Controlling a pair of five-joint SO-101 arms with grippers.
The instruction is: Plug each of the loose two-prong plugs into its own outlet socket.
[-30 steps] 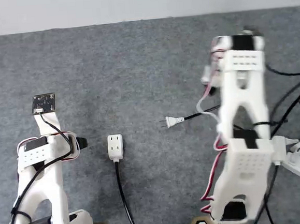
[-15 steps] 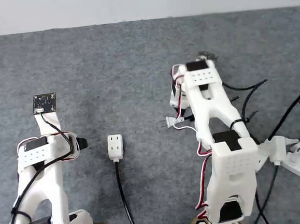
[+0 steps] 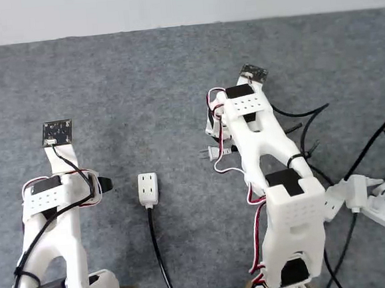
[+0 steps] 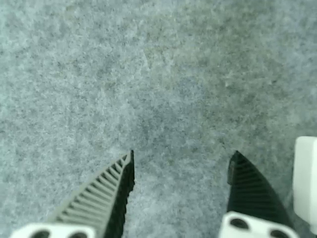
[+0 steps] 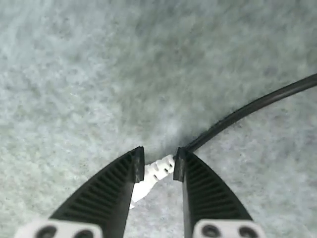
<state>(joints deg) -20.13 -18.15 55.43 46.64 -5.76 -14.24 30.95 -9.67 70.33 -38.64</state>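
From above, one outlet socket (image 3: 147, 187) lies on the grey mat (image 3: 140, 75) between the two arms, its black lead (image 3: 157, 250) trailing back toward the bases. The right arm (image 3: 257, 122) bends over one plug (image 3: 208, 154). Its two prongs point toward the left arm's side, and it lies well apart from the socket. The left arm (image 3: 54, 208) sits just beside the socket. At the far right at least two more white blocks (image 3: 367, 200) lie among tangled cables; I cannot tell whether they are plugs or sockets

In the left wrist view, the left gripper (image 4: 182, 157) is spread wide over bare mat and holds nothing. A white edge, probably the socket, sits just beside one finger

In the right wrist view, the right gripper (image 5: 159, 154) is part open around the plug at its ribbed white neck, where the black cord (image 5: 247, 111) joins

The plug looks light and hard, with stiff prongs. The cord seems springy and will likely tug it sideways. The ribbed neck probably flexes, so a hold on the solid body behind the prongs should steer it better
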